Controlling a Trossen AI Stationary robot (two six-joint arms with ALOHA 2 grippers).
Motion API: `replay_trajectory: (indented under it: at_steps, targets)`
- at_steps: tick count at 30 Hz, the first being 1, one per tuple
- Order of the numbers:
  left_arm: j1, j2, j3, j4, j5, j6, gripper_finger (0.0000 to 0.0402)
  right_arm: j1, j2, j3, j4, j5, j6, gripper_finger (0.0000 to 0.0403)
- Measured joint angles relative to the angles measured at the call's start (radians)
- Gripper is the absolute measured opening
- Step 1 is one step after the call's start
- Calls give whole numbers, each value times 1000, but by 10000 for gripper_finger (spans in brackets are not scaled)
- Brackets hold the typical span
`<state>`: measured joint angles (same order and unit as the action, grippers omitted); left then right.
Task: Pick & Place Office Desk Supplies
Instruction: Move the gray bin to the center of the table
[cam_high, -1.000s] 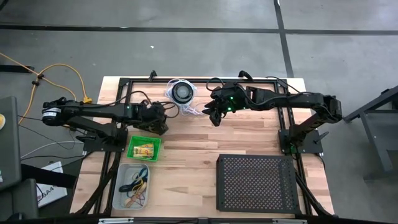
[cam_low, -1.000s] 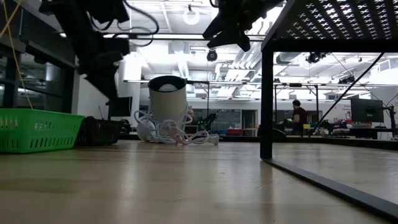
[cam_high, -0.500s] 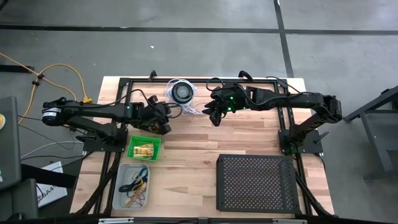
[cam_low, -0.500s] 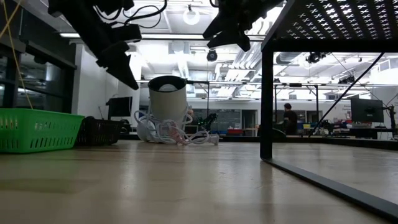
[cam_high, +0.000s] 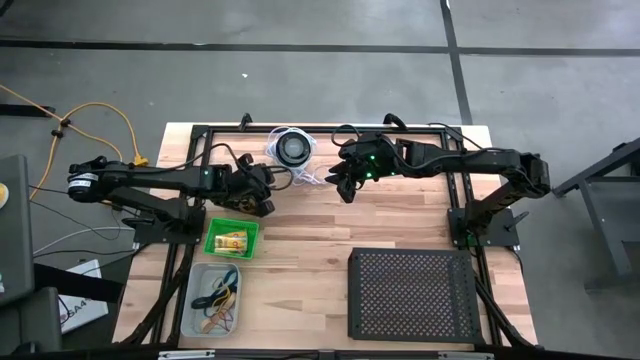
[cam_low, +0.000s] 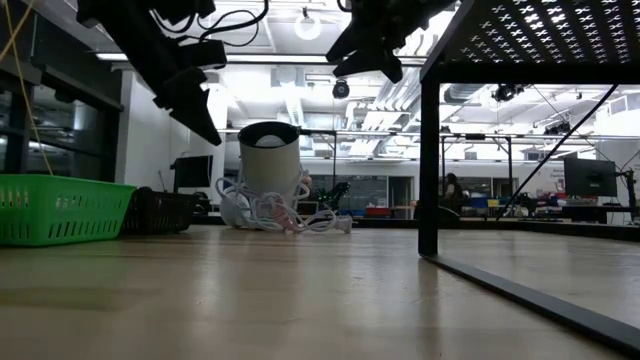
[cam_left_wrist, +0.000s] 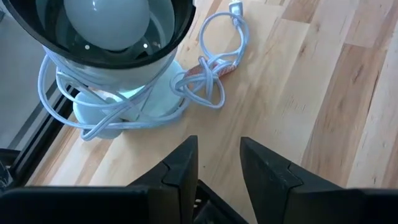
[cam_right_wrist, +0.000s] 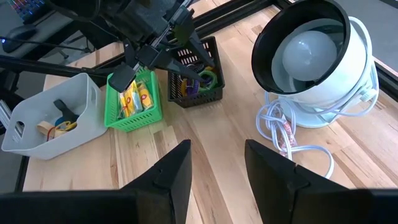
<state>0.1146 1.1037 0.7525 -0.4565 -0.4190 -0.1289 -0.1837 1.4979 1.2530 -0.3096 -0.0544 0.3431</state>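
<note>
My left gripper (cam_left_wrist: 217, 163) and right gripper (cam_right_wrist: 214, 163) hover parted, grasping nothing. Yellow packets (cam_right_wrist: 132, 98) fill the green basket (cam_right_wrist: 153, 109); the black basket (cam_right_wrist: 210, 92) perhaps holds rings (cam_right_wrist: 207, 78), half-hidden.

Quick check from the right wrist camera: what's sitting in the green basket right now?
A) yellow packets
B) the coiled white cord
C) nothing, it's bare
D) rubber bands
A: the right wrist view shows yellow packets lying inside the green basket, and the high view shows the same yellow items in it, while the white cord lies by the lamp.
</note>
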Motion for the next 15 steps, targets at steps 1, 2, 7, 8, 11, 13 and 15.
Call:
replay_trajectory:
  at_steps: [1, 2, 7, 8, 11, 13, 15]
  targets:
    - [0, -2, 0, -8, 1, -2, 113, 0, 0, 0, 0, 0, 0, 137]
    - [0, -5, 0, -20, 3, -8, 113, 0, 0, 0, 0, 0, 0, 137]
    - [-18, -40, 0, -104, 21, -77, 113, 0, 0, 0, 0, 0, 0, 137]
    - [-29, -50, 0, -118, 30, -81, 113, 0, 0, 0, 0, 0, 0, 137]
    - [-78, -79, 0, -161, 51, -101, 113, 0, 0, 0, 0, 0, 0, 137]
    - [-115, -93, 0, -197, 52, -115, 113, 0, 0, 0, 0, 0, 0, 137]
    - [-153, -106, 0, -229, 51, -133, 113, 0, 0, 0, 0, 0, 0, 137]
